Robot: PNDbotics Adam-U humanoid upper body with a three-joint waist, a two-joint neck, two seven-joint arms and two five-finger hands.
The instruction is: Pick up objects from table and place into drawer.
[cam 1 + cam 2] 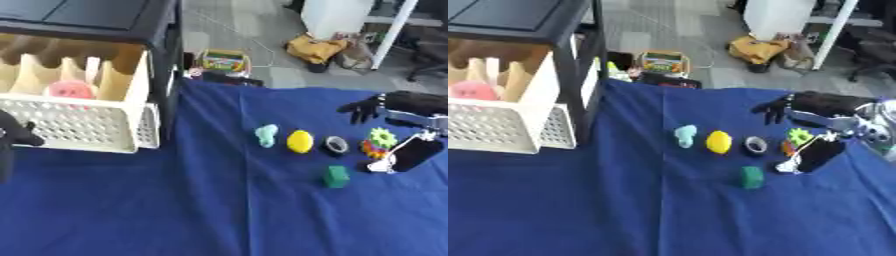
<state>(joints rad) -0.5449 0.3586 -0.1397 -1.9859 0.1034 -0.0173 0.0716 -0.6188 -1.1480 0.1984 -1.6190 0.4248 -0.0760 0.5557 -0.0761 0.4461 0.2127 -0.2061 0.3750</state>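
On the blue cloth lie a teal lump (266, 135), a yellow lemon-shaped thing (299, 141), a grey tape roll (336, 145), a green and orange gear toy (380, 142) and a green block (336, 176). My right hand (363, 109) comes in from the right and hovers open behind the gear toy and the roll, holding nothing. The white perforated drawer (70, 131) stands pulled out at the left with a pink thing (70, 90) inside. My left hand (16, 136) shows blurred at the left edge, in front of the drawer.
The drawer belongs to a black-topped cabinet (87, 17) at the far left. A black and white part (409, 155) hangs under my right arm beside the gear toy. Beyond the table's far edge are a toy box (224, 61) and bags (317, 47) on the floor.
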